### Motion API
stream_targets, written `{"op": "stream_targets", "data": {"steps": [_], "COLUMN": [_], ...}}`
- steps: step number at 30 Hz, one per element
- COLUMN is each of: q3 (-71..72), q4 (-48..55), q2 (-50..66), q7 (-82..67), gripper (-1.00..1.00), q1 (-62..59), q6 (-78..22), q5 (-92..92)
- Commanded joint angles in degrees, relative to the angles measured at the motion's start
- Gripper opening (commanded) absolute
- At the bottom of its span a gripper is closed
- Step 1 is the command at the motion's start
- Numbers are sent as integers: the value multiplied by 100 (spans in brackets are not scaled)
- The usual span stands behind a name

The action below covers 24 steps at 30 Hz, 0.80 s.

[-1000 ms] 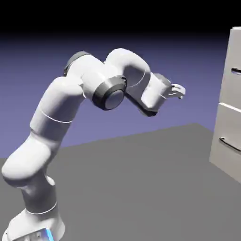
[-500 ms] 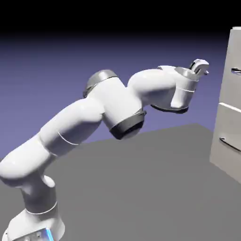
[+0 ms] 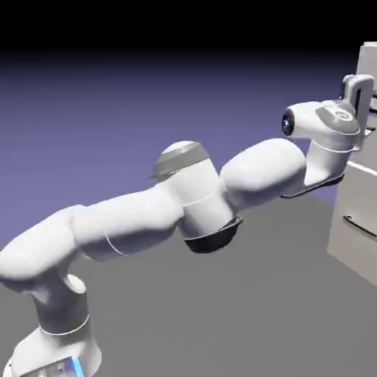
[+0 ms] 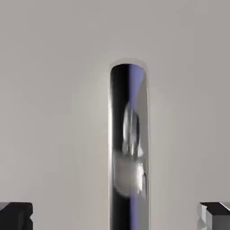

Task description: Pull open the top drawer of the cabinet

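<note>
We find the gripper [image 4: 115, 215] wide, handle [image 4: 129, 148] at twelve o'clock on the top drawer [image 4: 54, 112]; approach step; next, advance, then close.

**Top drawer shut, handle seen close up**

We saw the cabinet [image 3: 352, 221] as a tall, boxy, off-white unit standing upright at the exterior view's right edge, partly cut off by the frame. The top drawer [image 3: 368, 147] sat flush with the cabinet's front, a seam dividing it from the lower front. In the hand view, we found its flat pale face filling the frame, crossed by its dark, glossy bar handle [image 4: 129, 148].
</note>
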Motion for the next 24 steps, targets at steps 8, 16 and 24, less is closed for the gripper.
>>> {"op": "stream_targets", "data": {"steps": [8,16,24], "q3": [306,772,1076], "q4": [810,-851,-2511], "q2": [526,452,244], "q7": [-928,-160,526], "gripper": [-100,-100,-100], "q1": [542,-513,-1617], "q6": [86,-529,-1073], "q5": [198,-550,-887]}}
